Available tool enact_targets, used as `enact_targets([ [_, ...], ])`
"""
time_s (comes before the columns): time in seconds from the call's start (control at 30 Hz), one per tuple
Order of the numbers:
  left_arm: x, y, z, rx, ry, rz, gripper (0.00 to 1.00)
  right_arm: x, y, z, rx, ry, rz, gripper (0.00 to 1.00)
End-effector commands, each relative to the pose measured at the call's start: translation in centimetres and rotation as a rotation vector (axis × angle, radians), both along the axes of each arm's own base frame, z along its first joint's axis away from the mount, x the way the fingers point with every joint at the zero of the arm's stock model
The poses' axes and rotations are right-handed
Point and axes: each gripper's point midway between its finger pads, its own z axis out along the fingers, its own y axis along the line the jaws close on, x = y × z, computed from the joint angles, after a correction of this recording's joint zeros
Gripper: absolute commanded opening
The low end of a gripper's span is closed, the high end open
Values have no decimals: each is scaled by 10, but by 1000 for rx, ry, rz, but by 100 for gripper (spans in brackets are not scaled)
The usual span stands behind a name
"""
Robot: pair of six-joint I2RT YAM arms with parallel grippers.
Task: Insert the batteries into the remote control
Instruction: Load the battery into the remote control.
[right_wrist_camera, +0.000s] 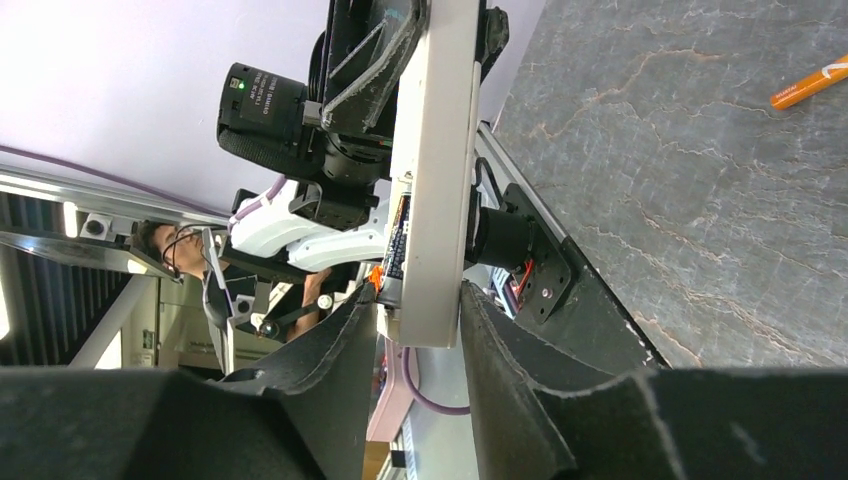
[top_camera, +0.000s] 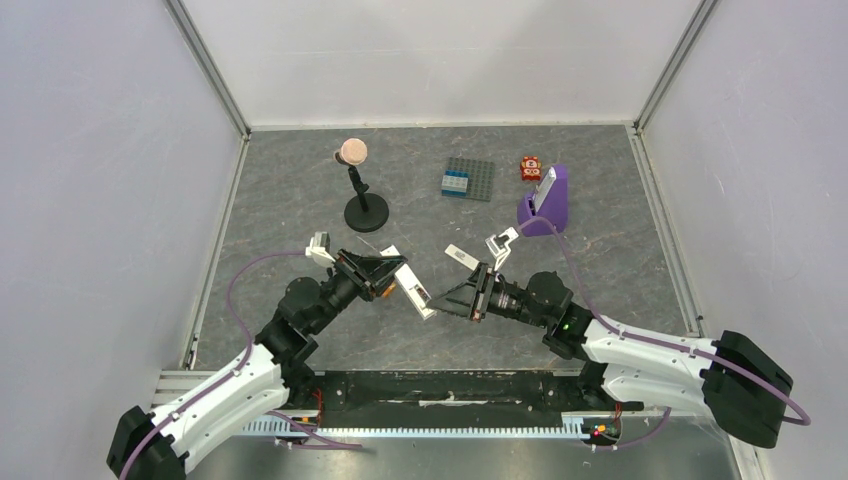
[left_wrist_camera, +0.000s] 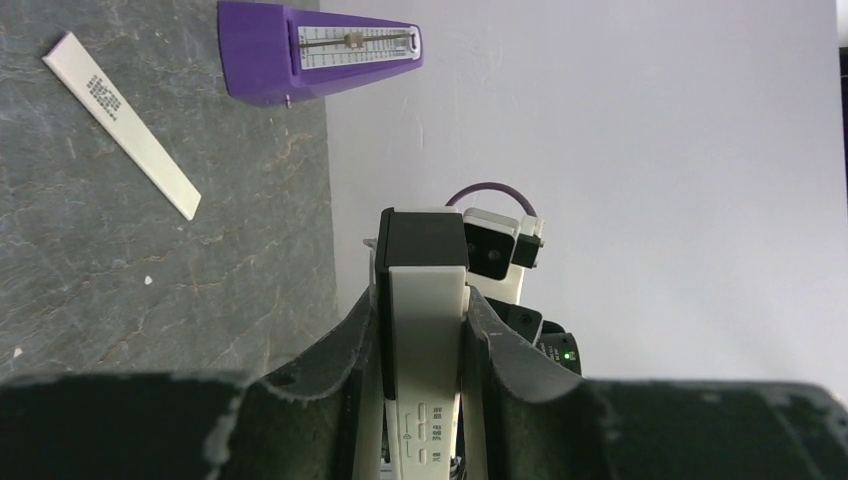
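Observation:
The white remote control (top_camera: 412, 290) hangs above the table between both arms. My left gripper (top_camera: 398, 278) is shut on its upper part, and buttons show between the fingers (left_wrist_camera: 500, 350) in the left wrist view. My right gripper (right_wrist_camera: 420, 295) is closing on the remote's (right_wrist_camera: 437, 170) other end, with a pad on either side of it. A dark labelled battery (right_wrist_camera: 396, 235) sits in the recess on the remote's side. An orange battery (right_wrist_camera: 810, 82) lies on the table, just beside the left gripper in the top view.
A thin white strip (top_camera: 458, 254) lies on the table just behind the grippers. The purple wedge stand (top_camera: 545, 205), a grey studded plate (top_camera: 468, 180) and a red toy (top_camera: 530, 167) are at the back right. A black stand with a round pink top (top_camera: 365, 205) is at the back left.

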Motion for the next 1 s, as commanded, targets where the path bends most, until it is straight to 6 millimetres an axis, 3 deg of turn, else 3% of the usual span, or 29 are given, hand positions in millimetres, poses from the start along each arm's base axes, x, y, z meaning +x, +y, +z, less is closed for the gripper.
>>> enact_targets([
  [0.0, -4, -3, 20, -67, -38, -26, 2, 0, 0, 25, 82, -43, 6, 37],
  [0.37, -6, -8, 19, -17, -75, -54, 2, 2, 11, 28, 91, -25, 32, 30],
  [0.57, -7, -10, 21, 67, -136, -69, 2, 7, 15, 13, 22, 18, 16, 30],
  [0.8, -9, -6, 27, 143, -246, -56, 2, 9, 11, 2, -11, 27, 0, 57],
  [0.97, -1, 11, 18, 260, -280, 30, 2, 10, 7, -1, -45, -6, -18, 76],
])
